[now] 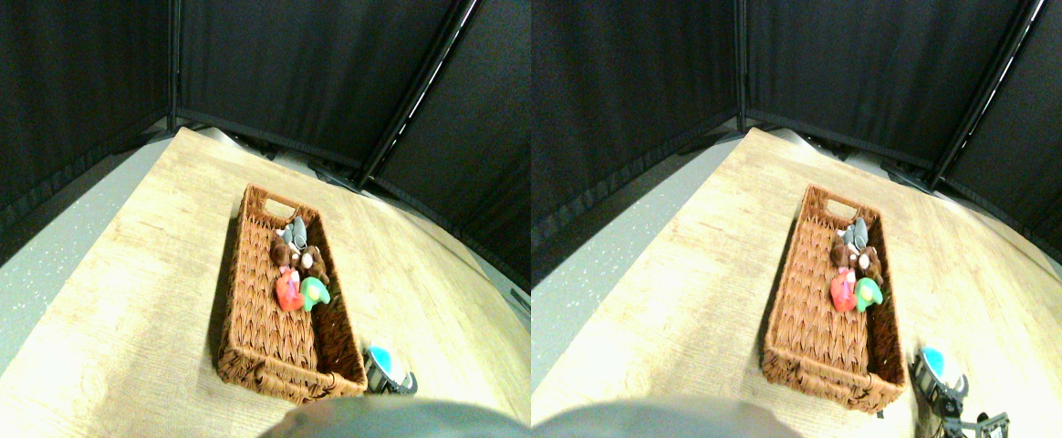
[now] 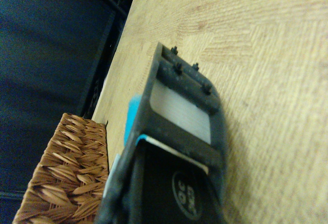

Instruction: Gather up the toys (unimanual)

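Right beside the near right corner of the woven brown wicker basket [image 1: 262, 351], the black right gripper [image 1: 390, 376] sits with a small blue plush toy [image 1: 380, 359] at its jaws, grip unclear, while red-pink [image 1: 287, 292], green [image 1: 315, 292], brown [image 1: 283, 254] and grey [image 1: 296, 234] toys lie farther inside.

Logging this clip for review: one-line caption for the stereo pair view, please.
Rectangular brown wicker basket on a light wooden table holds small plush toys, while the right gripper with a blue toy sits beside its near corner.

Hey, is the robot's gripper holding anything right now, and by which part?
Apparently a blue toy sits in the right gripper, just outside the wicker basket on the table. Which part is gripped cannot be told.
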Tool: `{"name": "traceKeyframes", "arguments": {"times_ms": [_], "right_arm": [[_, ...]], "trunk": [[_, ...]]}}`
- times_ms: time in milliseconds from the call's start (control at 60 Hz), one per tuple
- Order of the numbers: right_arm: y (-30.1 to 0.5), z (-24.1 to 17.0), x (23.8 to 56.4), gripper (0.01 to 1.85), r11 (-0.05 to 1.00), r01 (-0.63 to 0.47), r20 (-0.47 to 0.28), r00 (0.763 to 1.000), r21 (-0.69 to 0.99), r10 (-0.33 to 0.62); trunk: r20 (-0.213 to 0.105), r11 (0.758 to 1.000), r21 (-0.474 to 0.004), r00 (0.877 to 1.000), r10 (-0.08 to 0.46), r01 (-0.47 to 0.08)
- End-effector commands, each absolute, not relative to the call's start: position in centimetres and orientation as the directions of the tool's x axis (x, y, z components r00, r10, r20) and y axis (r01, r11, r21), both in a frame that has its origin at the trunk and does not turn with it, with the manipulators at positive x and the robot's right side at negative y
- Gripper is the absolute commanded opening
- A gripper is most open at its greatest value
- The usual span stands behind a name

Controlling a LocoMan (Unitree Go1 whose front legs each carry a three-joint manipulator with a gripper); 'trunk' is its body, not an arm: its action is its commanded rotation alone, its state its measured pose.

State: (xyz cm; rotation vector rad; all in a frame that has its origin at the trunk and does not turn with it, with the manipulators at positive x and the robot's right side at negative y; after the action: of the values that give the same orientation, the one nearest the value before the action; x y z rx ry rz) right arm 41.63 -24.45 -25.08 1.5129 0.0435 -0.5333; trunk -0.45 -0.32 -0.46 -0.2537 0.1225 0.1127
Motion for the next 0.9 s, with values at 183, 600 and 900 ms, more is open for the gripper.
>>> {"name": "traceKeyframes", "arguments": {"times_ms": [183, 600, 900], "right_arm": [[-24.6, -24.2, 42.0, 0.06, 0.105, 0.361, -0.286, 0.860, 0.927, -0.423], [-23.6, -19.1, 44.7, 0.06, 0.248, 0.250, -0.170, 0.937, 0.936, -0.304], [-19.8, -13.7, 48.4, 0.06, 0.311, 0.147, -0.128, 0.989, 0.939, -0.079]], "trunk": [[-0.151, 0.962, -0.241, 0.984, 0.095, -0.130], [-0.123, 0.963, -0.240, 0.988, 0.094, -0.122], [-0.108, 0.948, -0.278, 0.986, 0.127, -0.152]]}}
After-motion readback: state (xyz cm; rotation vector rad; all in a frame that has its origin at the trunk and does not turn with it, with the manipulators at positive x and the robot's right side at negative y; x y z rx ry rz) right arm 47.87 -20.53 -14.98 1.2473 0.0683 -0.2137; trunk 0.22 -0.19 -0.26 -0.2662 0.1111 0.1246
